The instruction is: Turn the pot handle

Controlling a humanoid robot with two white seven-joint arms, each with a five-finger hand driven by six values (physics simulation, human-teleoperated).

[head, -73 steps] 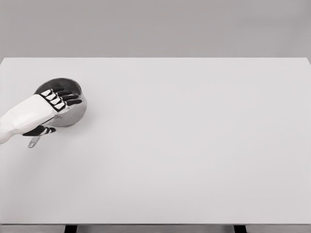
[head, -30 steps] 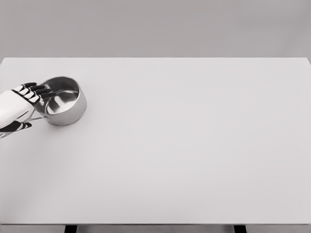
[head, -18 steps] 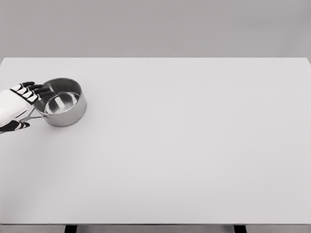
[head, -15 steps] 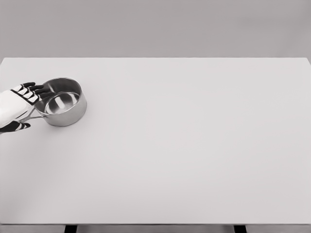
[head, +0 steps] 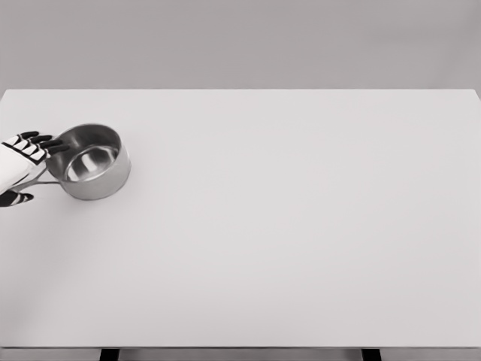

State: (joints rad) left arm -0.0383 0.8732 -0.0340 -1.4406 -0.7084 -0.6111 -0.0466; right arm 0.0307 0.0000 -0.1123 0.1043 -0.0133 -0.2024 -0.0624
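The left hand [head: 16,164], fingers spread and holding nothing, sits beside the round, shiny steel pot [head: 92,161] on the matte table [head: 301,226].

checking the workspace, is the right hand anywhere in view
No, only the left hand shows, at the left edge beside the pot.

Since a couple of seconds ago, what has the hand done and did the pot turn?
The left hand slid off the pot toward the left edge, fingers spread. The handle swung from pointing down-left to nearly straight left, and the pot shifted slightly left. The table looks unchanged.
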